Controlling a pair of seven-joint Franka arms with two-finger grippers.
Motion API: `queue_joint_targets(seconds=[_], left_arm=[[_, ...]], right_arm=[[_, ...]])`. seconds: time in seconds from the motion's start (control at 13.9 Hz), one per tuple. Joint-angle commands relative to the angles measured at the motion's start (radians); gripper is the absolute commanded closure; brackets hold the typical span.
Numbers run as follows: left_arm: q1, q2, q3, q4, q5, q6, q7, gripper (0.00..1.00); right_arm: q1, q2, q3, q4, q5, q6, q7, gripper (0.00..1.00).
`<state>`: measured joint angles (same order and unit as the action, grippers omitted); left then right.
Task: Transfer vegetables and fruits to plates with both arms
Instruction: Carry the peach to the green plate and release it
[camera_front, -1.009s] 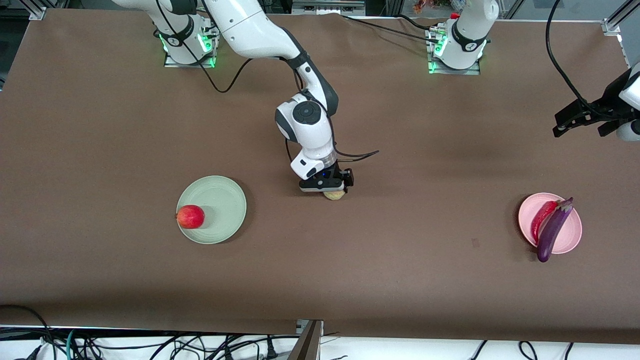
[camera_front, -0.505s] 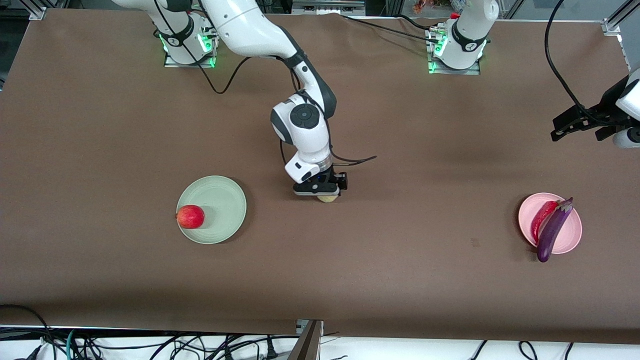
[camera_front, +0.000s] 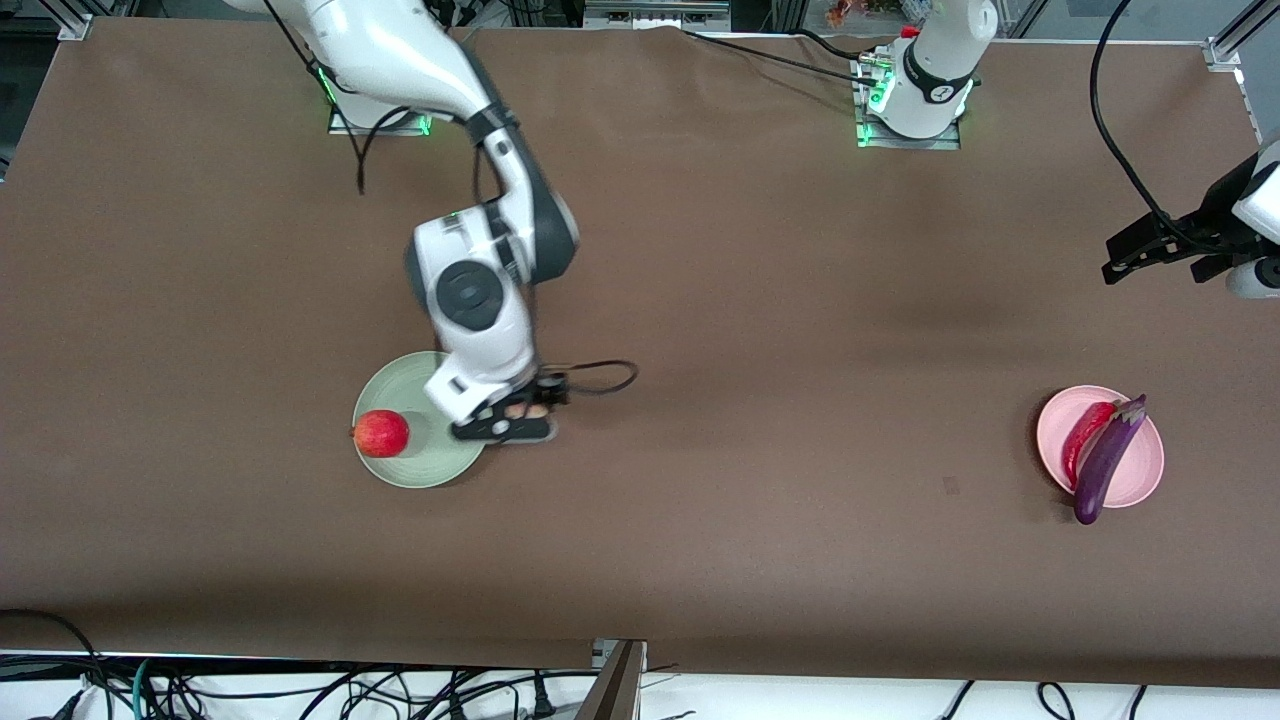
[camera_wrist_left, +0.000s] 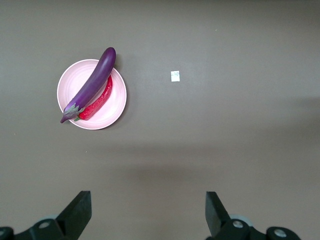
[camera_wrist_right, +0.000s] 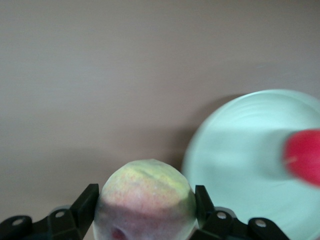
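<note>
My right gripper (camera_front: 515, 420) is shut on the yellowish-pink peach (camera_wrist_right: 144, 200) and holds it in the air over the edge of the mint green plate (camera_front: 440, 470) on the side toward the left arm's end. The peach barely shows in the front view (camera_front: 528, 410). The round red fruit (camera_front: 381, 433) lies on that plate's rim toward the right arm's end; it also shows in the right wrist view (camera_wrist_right: 303, 156) on the plate (camera_wrist_right: 240, 150). The purple eggplant (camera_front: 1106, 463) and red chili (camera_front: 1084, 436) lie on the pink plate (camera_front: 1140, 482). My left gripper (camera_front: 1150, 245) is open and empty, waiting high above the table (camera_front: 800, 560).
In the left wrist view the eggplant (camera_wrist_left: 90, 84) and chili (camera_wrist_left: 98, 100) lie on the pink plate (camera_wrist_left: 112, 112), and a small white scrap (camera_wrist_left: 175, 76) lies on the brown table (camera_wrist_left: 225, 140) beside it. Cables hang at the table's front edge.
My right gripper lifted the peach from the middle of the table and carried it toward the right arm's end, to the green plate's edge. The left arm barely moved.
</note>
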<state>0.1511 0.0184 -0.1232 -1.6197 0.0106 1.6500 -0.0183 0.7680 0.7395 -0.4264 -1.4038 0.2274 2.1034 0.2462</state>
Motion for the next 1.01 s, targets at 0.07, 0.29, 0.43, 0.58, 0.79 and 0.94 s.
queue_joint_targets(seconds=[0.07,0.29,0.43,0.58,0.79,0.94], left_arm=[[0.005,0.015,-0.009,0.035,0.015,-0.024,-0.009,0.0],[0.007,0.017,-0.007,0.035,0.015,-0.024,-0.009,0.0],[0.007,0.02,-0.007,0.035,0.014,-0.024,-0.009,0.0],[0.007,0.02,-0.007,0.035,0.014,-0.024,-0.009,0.0],[0.007,0.02,-0.007,0.035,0.014,-0.024,-0.009,0.0],[0.007,0.023,-0.007,0.037,0.014,-0.024,-0.009,0.0]], right_arm=[[-0.104,-0.002,0.006,-0.035,0.007,-0.01,-0.146,0.71],[-0.139,0.015,0.012,-0.07,0.009,0.03,-0.154,0.71],[-0.139,0.021,0.017,-0.08,0.029,0.039,-0.153,0.71],[-0.136,0.032,0.018,-0.08,0.059,0.041,-0.153,0.7],[-0.13,0.053,0.018,-0.08,0.075,0.052,-0.153,0.67],[-0.13,0.057,0.018,-0.072,0.075,0.055,-0.154,0.0]])
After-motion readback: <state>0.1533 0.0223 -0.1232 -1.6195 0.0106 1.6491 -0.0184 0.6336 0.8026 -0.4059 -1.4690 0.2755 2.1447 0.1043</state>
